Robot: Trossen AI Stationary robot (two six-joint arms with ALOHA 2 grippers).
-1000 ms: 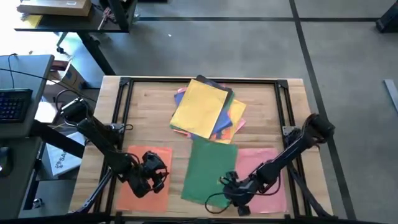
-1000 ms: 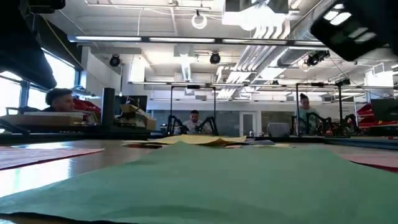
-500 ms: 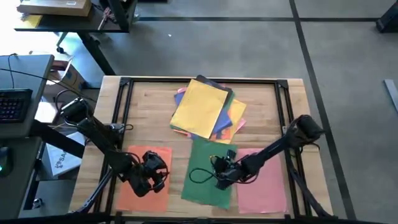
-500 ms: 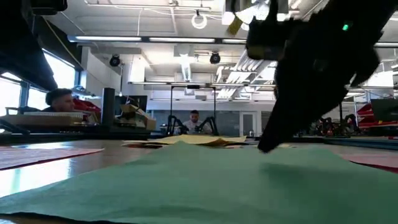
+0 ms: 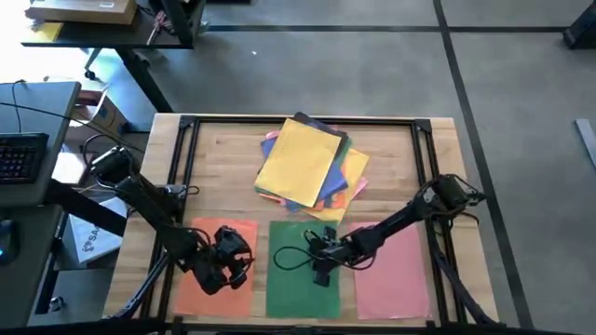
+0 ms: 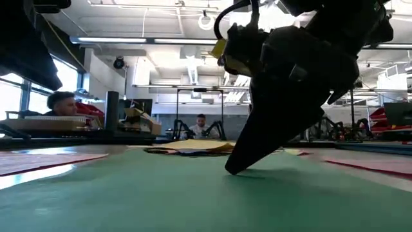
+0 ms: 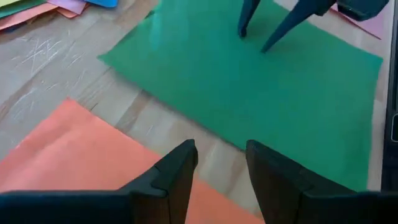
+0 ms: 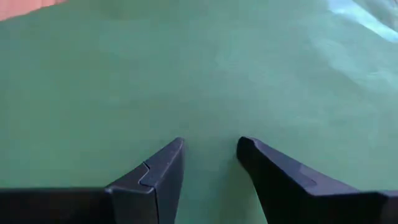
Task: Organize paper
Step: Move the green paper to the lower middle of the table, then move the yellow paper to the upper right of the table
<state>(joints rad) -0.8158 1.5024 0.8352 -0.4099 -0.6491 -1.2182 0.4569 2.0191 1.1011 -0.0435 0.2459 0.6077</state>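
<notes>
Right claw pressed green sheet, fingers narrowly apart, holding nothing. Step: straightening. Next: fetch from pile beyond.

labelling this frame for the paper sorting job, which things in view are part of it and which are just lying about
Part of the job:
- green sheet, right claw on it
- orange sheet, under the left claw
- pink sheet
- mixed pile, yellow on top

Just lying about:
- keyboard
- cardboard box
</notes>
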